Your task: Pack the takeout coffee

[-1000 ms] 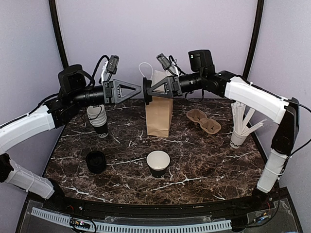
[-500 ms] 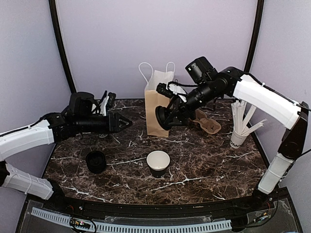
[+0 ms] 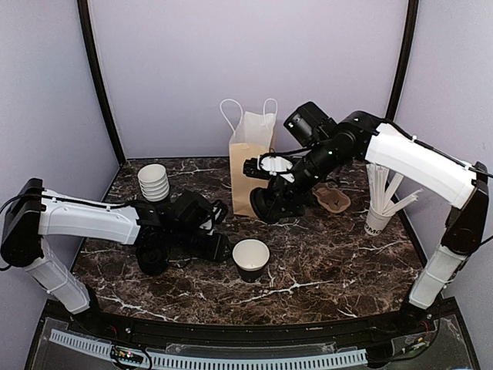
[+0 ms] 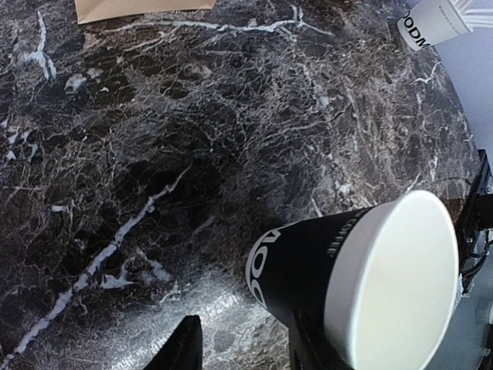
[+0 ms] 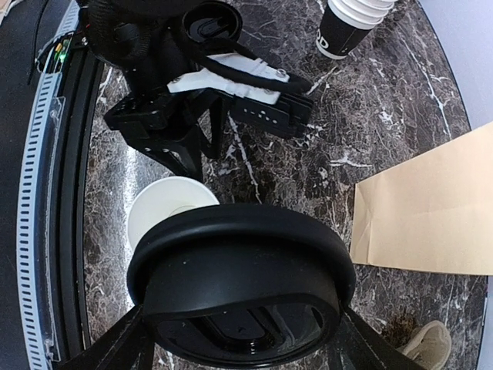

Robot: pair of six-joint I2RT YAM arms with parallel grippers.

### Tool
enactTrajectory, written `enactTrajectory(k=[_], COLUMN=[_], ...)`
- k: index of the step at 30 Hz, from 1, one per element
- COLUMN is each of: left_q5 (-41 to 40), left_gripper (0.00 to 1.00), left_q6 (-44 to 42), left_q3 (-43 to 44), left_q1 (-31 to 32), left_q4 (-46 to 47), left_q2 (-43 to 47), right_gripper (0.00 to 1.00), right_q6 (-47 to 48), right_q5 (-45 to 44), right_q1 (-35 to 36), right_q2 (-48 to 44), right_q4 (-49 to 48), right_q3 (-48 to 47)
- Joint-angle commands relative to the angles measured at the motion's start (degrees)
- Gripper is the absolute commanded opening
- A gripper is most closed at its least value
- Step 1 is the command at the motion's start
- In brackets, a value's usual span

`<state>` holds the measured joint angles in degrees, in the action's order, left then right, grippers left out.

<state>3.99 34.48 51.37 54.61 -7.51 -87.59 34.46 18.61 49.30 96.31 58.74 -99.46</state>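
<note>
Bag point(image 3: 246, 171) behind lidless cup point(image 3: 251, 259); cup stack point(image 3: 153, 183), carrier point(image 3: 336, 200), stirrers point(image 3: 382, 183) well apart.

The table point(image 3: 331, 270) is glossy marble-look, cup point(image 4: 308, 262) and bag point(image 3: 246, 173) matt paper, lid point(image 5: 239, 247) smooth black plastic.

There are one open black paper cup point(image 3: 251, 260), two black plastic lids point(image 5: 239, 262) point(image 3: 148, 264), one stack of perhaps five cups point(image 3: 153, 183), one brown paper bag point(image 3: 240, 177), one cardboard carrier point(image 3: 334, 199), one cup of stirrers point(image 3: 377, 220).

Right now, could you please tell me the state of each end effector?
Left end effector: open, beside the cup.
Right end effector: closed on the black lid.
</note>
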Motion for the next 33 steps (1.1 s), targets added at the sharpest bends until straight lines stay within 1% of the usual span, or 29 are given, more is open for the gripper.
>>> enactTrajectory(k=[1, 5, 10, 14, 18, 21, 23, 27, 33], left_q5=[-0.8, 1.5, 4.2, 5.0, 3.3, 0.6, -0.5, -3.0, -5.2], left_gripper=[0.41, 0.41, 0.41, 0.41, 0.42, 0.44, 0.45, 0.47, 0.48], left_q6=[0.4, 0.3, -0.4, -0.8, -2.2, -3.6, -3.4, -1.3, 0.5], left_q3=[2.5, 4.6, 8.8, 11.2, 11.4, 11.3, 10.3, 7.0, 1.9], left_q1=[1.9, 3.0, 3.4, 3.4, 3.1, 2.5, 2.2, 1.9, 1.8], left_q4=[0.3, 2.7, 5.1, 6.0, 3.5, -0.4, -1.1, -0.7, 1.4], left_q2=[-2.8, -6.3, -11.5, -13.9, -13.3, -11.6, -10.4, -7.8, -4.7], right_gripper=[0.75, 0.76, 0.75, 0.76, 0.76, 0.76, 0.75, 0.74, 0.74], right_q6=[3.2, 4.6, 4.4, 5.0, 4.8, 5.5, 6.2, 6.5, 4.3], right_q5=[-4.0, -6.6, -7.1, -8.0, -9.3, -10.0, -10.3, -11.0, -13.3], right_q1=[3.7, 6.1, 6.7, 6.9, 7.5, 8.7, 9.3, 10.3, 11.0], right_q2=[-2.3, -2.7, -2.8, -3.0, -2.1, 0.2, 2.2, 6.2, 10.7], right_q4=[2.2, 2.8, 3.1, 4.2, 5.7, 9.3, 12.2, 16.5, 18.4], right_q3=[1.1, 3.0, 4.9, 6.0, 6.1, 4.6, 3.1, 0.4, -2.6])
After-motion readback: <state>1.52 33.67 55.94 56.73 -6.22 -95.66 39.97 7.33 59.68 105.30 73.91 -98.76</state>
